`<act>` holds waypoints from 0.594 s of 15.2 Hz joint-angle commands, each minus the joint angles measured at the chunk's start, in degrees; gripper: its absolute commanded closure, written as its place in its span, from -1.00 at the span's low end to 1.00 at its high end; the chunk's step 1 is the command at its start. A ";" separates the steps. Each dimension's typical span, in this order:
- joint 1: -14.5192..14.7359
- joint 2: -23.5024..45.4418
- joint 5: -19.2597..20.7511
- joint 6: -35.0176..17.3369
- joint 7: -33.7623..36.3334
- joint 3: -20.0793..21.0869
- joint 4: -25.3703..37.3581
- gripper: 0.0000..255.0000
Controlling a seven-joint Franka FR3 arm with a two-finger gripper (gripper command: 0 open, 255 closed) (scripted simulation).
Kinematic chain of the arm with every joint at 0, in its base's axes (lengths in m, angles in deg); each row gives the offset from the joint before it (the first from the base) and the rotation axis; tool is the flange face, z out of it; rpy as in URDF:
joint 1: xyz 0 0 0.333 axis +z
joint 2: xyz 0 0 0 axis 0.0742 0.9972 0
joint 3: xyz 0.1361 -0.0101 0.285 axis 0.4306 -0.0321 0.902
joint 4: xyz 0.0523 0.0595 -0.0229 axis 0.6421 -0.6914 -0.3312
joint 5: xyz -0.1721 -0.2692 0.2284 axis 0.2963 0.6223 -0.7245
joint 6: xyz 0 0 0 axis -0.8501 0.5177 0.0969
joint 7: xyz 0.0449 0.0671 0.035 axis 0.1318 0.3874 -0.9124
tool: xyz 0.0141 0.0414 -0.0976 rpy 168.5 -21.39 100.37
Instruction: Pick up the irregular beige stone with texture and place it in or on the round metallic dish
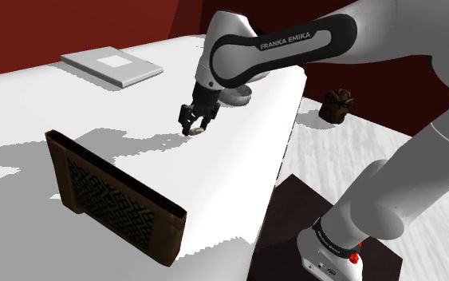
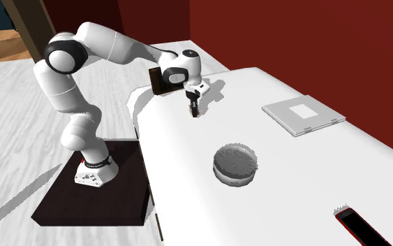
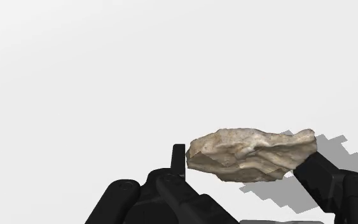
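Observation:
The beige, rough stone (image 3: 252,153) lies lengthwise between my two black fingers, whose pads (image 3: 179,158) press against its two ends. My gripper (image 1: 193,124) points down just above the white table (image 1: 135,160) with the pale stone (image 1: 194,130) at its tips. In the second exterior view the gripper (image 2: 194,107) is near the table's far edge. The round grey metallic dish (image 2: 235,165) stands on the table, nearer that camera than the gripper. In the shoulder view the dish (image 1: 239,97) is partly hidden behind the arm.
A flat grey slab with a white patch (image 2: 303,115) lies at the second exterior view's right. A brown patterned box (image 1: 115,195) stands on the table's near side in the shoulder view. A black red-rimmed item (image 2: 359,227) lies near a table corner. A dark brown lump (image 1: 336,105) sits on the floor.

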 commanded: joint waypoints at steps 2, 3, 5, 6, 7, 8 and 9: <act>-0.05 -1.04 -0.01 2.47 0.20 -0.11 1.43 1.00; -0.07 -1.31 0.00 3.24 0.27 -0.15 1.94 1.00; -0.11 -1.82 0.03 4.78 0.41 -0.23 2.98 1.00; -0.14 -2.05 0.04 5.54 0.48 -0.26 3.52 1.00; -0.16 -2.27 0.06 6.31 0.55 -0.30 4.07 1.00; -0.18 -2.48 0.08 7.07 0.62 -0.34 4.63 1.00; -0.20 -2.68 0.10 7.84 0.70 -0.38 5.20 1.00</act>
